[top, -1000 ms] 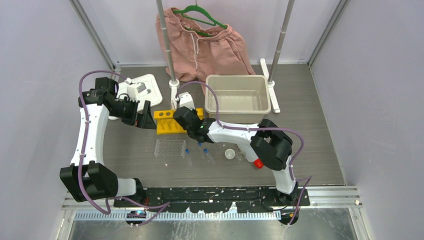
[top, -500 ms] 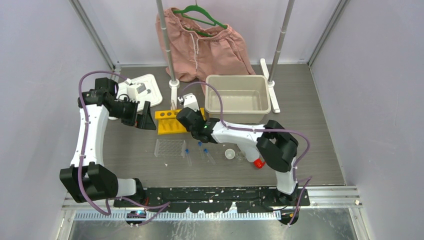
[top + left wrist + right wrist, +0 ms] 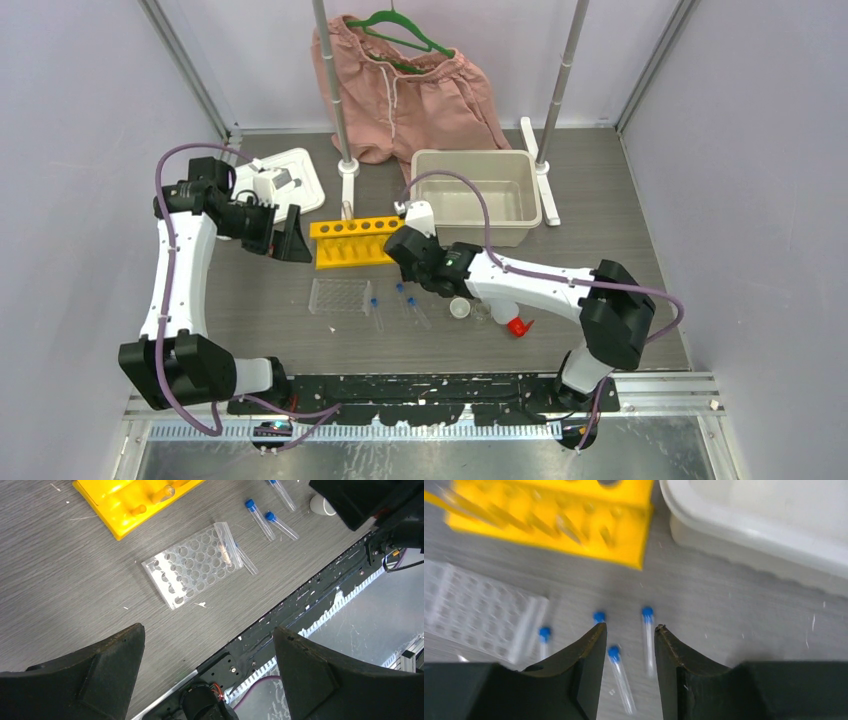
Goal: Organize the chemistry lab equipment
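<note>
Hovering the right gripper over the small clear blue-capped tubes, jaws parted by a narrow gap and gripping nothing. Finding those tubes lying flat on the table, just near of the yellow holed tube rack and right of the clear plastic grid rack, with one resting against the grid rack's right edge. Probably reaching for one tube to stand in the yellow rack.

Doing that well by widening the jaws a little, lining them across a single tube's body close under its cap, and staying off the neighbour lying just beside. Counting four tubes in the right wrist view, though hedging on that number given the blur. Lowering straight, closing gently on the round, slippery plastic, then tipping it upright before seeking a hole. Minding the beige bin just right of the rack.

Holding the left gripper just left of the yellow rack, fingers spread wide and empty, apart from the tubes.
</note>
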